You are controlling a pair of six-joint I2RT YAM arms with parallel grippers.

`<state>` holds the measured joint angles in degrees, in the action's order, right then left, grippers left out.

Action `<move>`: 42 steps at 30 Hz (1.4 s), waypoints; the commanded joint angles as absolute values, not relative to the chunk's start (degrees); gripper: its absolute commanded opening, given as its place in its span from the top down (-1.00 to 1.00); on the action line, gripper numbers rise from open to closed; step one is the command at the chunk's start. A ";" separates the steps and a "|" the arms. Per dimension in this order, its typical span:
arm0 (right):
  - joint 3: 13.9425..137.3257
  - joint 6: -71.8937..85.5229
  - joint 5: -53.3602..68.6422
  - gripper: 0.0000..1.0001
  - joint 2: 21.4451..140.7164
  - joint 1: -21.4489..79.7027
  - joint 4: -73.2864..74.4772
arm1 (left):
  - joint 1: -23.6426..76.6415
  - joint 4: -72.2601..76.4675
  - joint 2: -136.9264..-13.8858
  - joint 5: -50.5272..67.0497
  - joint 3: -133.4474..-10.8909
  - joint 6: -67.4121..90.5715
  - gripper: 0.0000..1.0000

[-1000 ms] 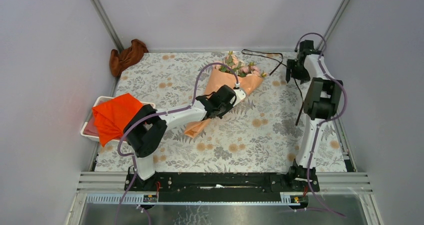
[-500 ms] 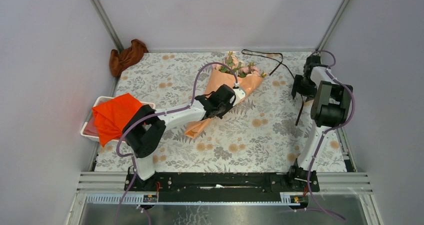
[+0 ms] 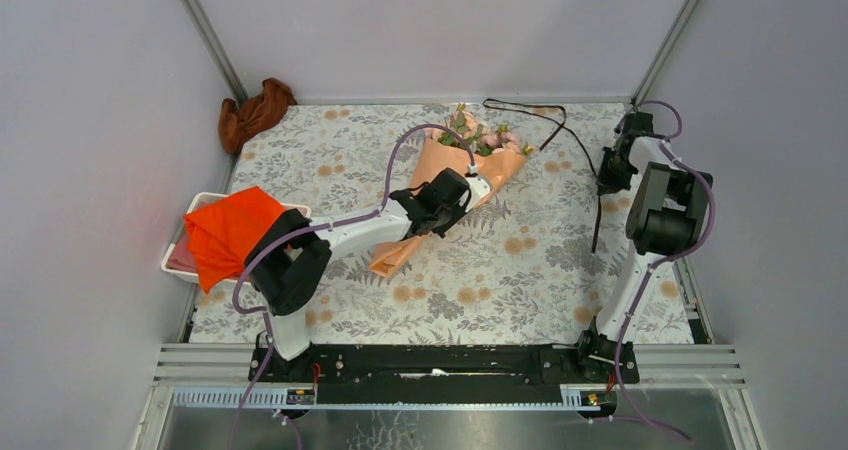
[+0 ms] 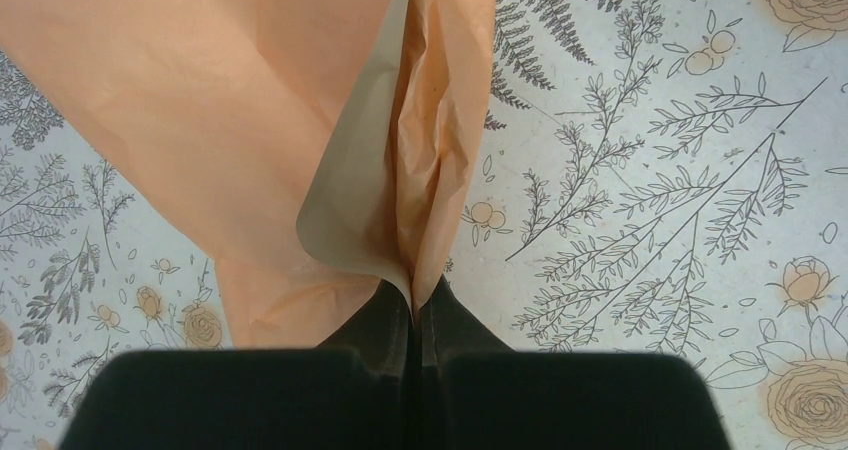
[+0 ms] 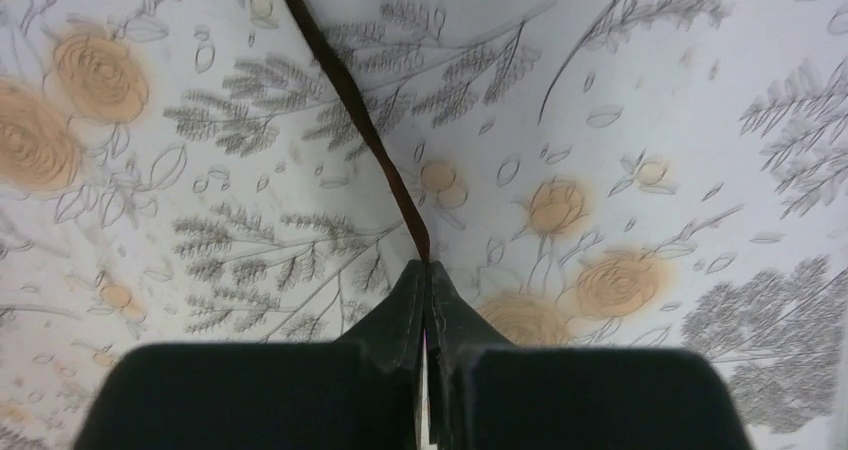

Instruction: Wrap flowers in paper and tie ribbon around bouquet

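Our left tool (image 4: 412, 308) was pressed together on a fold of the paper (image 4: 230, 110) — we judged this kept the cone from springing open. The bouquet (image 3: 437, 162) lay in the middle of the surface (image 3: 520, 270), flowers (image 3: 482, 136) toward the far wall. Our right tool (image 5: 428, 272) pinched the ribbon (image 5: 345, 95) near the right edge — the wall was close there, but open room lay between ribbon and bouquet for carrying it across.

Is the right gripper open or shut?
Shut. The right gripper has its fingertips together, pinching the ribbon.
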<state>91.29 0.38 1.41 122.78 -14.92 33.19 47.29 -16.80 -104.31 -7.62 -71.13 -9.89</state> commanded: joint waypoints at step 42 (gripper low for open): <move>36.02 74.46 -4.59 -0.99 75.86 28.21 -28.12 | 44.82 -19.59 -101.63 2.99 -73.90 -6.76 1.00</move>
<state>31.62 68.77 -2.83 71.59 28.42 -20.64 44.25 -19.31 -101.51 1.26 -72.23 -7.01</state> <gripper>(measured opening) 0.956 0.034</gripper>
